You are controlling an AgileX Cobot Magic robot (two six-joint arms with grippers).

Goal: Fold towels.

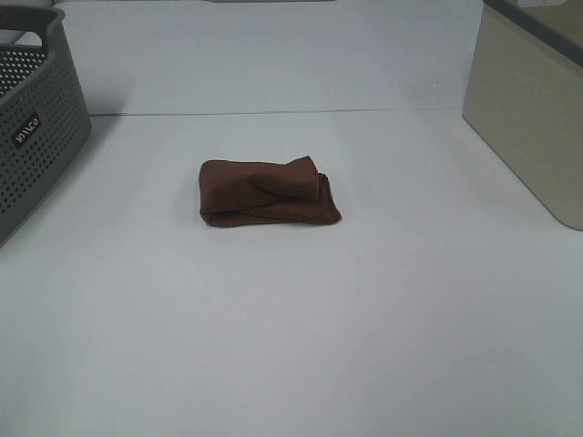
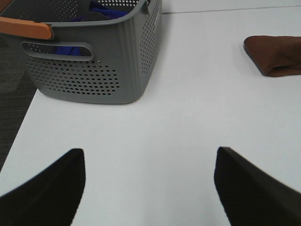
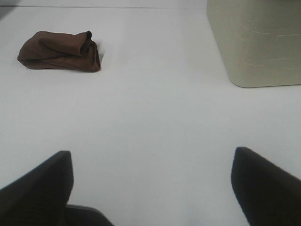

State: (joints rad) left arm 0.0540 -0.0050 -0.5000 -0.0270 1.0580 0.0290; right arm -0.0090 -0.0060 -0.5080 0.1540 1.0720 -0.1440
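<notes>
**Towel bunched and lying free; both claws stand back, spread and empty**

Your left claw (image 2: 148, 188) has its jaws spread wide with nothing between them, only bare table (image 2: 188, 117). The right claw (image 3: 150, 188) is spread a little wider and equally empty. Neither arm shows in the high view, so both are drawn back toward your side of the table.

The towel (image 1: 269, 193) lies well ahead of both claws, about midway between them: ahead and to the right of the left claw (image 2: 275, 56), ahead and to the left of the right one (image 3: 61, 51). It sits as a compact, layered bundle, a little lumpy, with one upper flap slightly askew at its right end. No white tag shows.

Judging by that shape, the folding is still to be done. You have yet to spread it out. If you mean to spread it out, the next move calls for a long reach forward from either side and a pinch on that loose flap without dragging the layers under it.

Room is generous. The table ahead of both claws is bare right up to the towel. Mind the grey basket (image 2: 94, 61) ahead and left of the left claw, and the beige bin (image 3: 254, 42) ahead and right of the right claw; the table edge runs close on the left claw's outer side.
</notes>
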